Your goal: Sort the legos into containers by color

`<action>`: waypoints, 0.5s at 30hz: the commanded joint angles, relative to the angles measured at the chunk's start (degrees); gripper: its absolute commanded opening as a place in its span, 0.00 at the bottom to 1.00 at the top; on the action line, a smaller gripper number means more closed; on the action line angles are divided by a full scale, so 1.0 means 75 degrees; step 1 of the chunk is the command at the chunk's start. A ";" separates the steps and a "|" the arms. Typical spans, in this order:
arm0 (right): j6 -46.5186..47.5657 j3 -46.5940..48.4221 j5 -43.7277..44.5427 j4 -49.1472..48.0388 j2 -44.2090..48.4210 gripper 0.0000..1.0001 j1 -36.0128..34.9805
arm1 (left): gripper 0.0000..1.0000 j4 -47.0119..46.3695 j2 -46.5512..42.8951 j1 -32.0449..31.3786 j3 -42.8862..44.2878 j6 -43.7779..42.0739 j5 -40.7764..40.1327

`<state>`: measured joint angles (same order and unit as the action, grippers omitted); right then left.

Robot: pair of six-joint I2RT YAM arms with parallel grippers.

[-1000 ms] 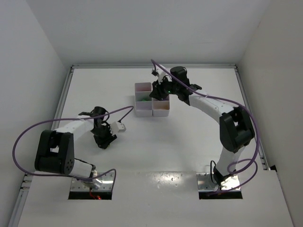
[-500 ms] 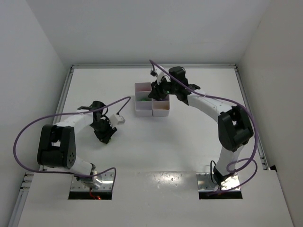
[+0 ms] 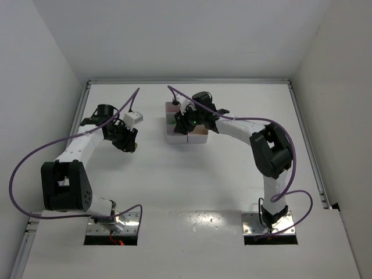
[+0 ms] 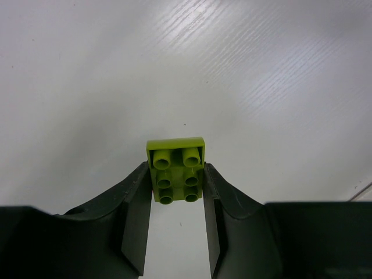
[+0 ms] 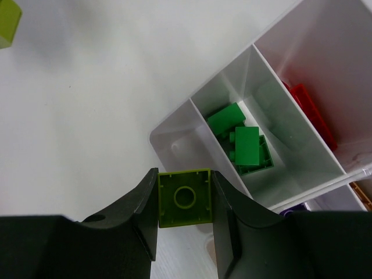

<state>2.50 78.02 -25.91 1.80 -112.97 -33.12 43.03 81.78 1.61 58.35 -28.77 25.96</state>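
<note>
Two grips hold: L gripper [image 4: 176, 174] clamps lime brick [image 4: 176, 168], studs showing, mid-frame, table [image 4: 87, 70] behind; R gripper [image 5: 185, 203] nips other lime brick [image 5: 185, 197], lower centre, by tray [image 5: 174, 125] w/ green bricks [image 5: 244, 142] in mid compartment, red brick [image 5: 311, 110] upper right.

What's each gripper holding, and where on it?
Left gripper: lime brick, clamped across opposite side walls, studs toward camera. Right gripper: another lime brick, same side-wall hold, underside toward camera.
</note>
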 commanded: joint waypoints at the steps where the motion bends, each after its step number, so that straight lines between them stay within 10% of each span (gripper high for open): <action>1: -0.0111 0.0437 0.0044 -0.0276 -0.0159 0.02 -0.0025 | 0.00 0.0088 -0.0240 0.0126 0.0247 0.0274 0.0406; 6: -0.0111 0.0695 0.0115 -0.0276 -0.0406 0.04 -0.0025 | 0.00 0.0158 -0.0322 0.0126 0.0318 0.0344 0.0407; 15: -0.0041 0.0859 0.0256 -0.0276 -0.0466 0.44 -0.0095 | 0.00 0.0228 -0.0462 0.0126 0.0318 0.0415 0.0407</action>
<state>2.15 82.02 -25.41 2.15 -116.71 -33.65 44.56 80.16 1.98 58.61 -26.35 27.55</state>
